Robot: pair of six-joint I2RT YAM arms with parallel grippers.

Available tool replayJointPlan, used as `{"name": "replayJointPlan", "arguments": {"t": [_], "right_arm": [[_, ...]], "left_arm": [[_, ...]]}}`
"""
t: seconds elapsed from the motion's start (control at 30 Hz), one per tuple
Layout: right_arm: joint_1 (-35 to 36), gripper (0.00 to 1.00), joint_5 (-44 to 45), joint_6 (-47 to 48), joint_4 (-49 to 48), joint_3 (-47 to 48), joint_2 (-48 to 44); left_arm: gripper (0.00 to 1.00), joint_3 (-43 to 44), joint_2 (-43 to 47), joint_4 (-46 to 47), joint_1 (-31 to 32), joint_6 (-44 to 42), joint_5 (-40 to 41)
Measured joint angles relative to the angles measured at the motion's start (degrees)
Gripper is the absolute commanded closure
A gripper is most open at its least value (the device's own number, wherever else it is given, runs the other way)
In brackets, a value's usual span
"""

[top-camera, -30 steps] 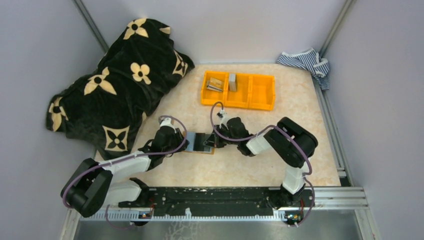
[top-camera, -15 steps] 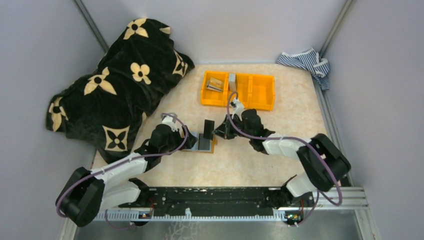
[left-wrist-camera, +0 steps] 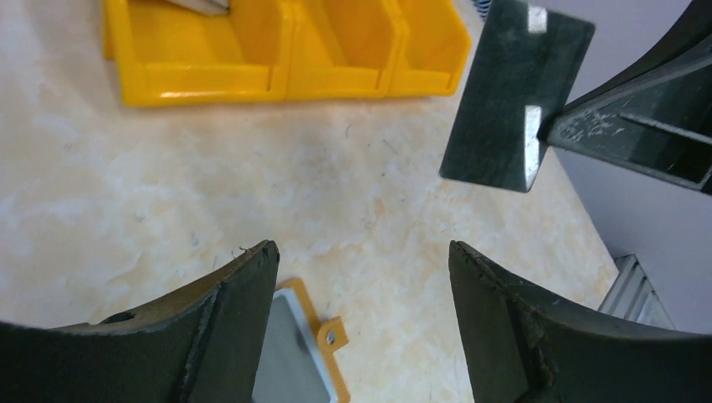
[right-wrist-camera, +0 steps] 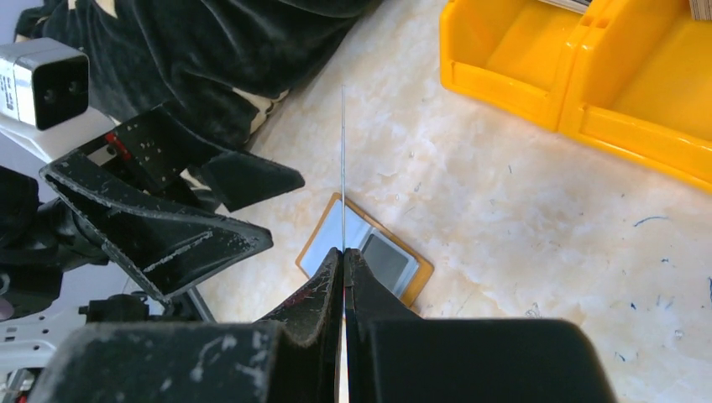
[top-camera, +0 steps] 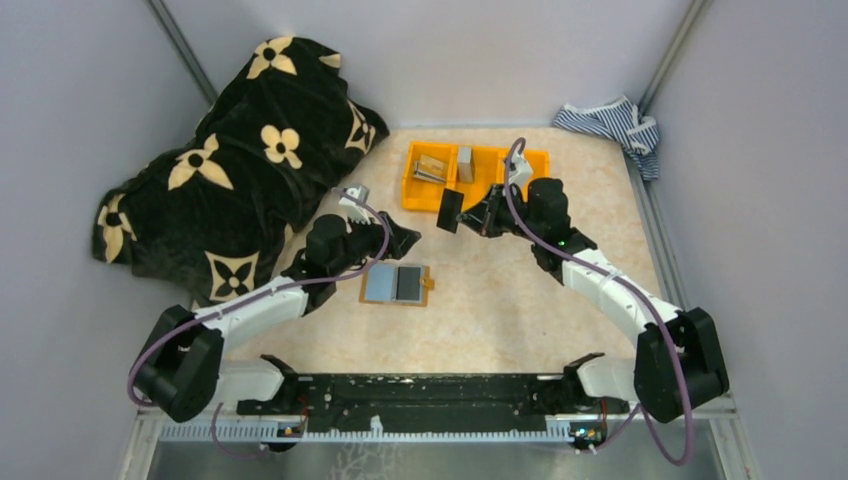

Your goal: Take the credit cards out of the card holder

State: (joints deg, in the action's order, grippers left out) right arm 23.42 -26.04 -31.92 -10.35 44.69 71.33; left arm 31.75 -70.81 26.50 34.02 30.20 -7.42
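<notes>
Card holder (top-camera: 396, 284) lay open and flat on the table (top-camera: 500, 310), grey-blue inside up, snap tab pointing to the robot's right, nothing touching it. Right gripper (top-camera: 470, 213) was pressed together on a dark credit card (top-camera: 450, 210), pinching it by one edge. The card was held upright in the air, clear of the holder and close to the front of the orange bin (top-camera: 420, 200), so it looked on its way there. That is a guess. In the right wrist view the card (right-wrist-camera: 342, 168) showed edge-on as a thin line rising from the closed tips. Left gripper (top-camera: 398, 240) had its fingers spread wide with nothing between them and hovered just past the holder's far edge. It was probably getting ready to take the card from the right gripper. The holder's right half looked darker, maybe another card in that pocket, can't tell for sure. Black patterned blanket (top-camera: 240, 150) and striped cloth (top-camera: 610, 120) sat well apart from the work.
</notes>
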Motion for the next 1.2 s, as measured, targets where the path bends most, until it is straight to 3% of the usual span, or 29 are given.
{"name": "replayJointPlan", "arguments": {"t": [0.5,0.9,1.07,1.2], "right_arm": [[-0.7,1.0,-5.75,-0.72,2.86,1.95,-0.72],[-0.7,1.0,-6.88,-2.58,1.79,-0.33,-4.0],[-0.7,1.0,-7.06,-2.62,1.84,-0.35,-4.02],[-0.7,1.0,-7.08,-2.62,1.81,-0.35,-4.07]], "left_arm": [[0.25,4.81,-13.22,20.5,-0.79,4.66,-11.28],[0.46,4.63,-18.14,34.32,-0.81,12.7,-19.74],[0.66,3.1,-20.83,42.58,-0.74,18.34,-23.37],[0.95,2.29,-20.98,46.16,-0.79,20.79,-24.41]]}}
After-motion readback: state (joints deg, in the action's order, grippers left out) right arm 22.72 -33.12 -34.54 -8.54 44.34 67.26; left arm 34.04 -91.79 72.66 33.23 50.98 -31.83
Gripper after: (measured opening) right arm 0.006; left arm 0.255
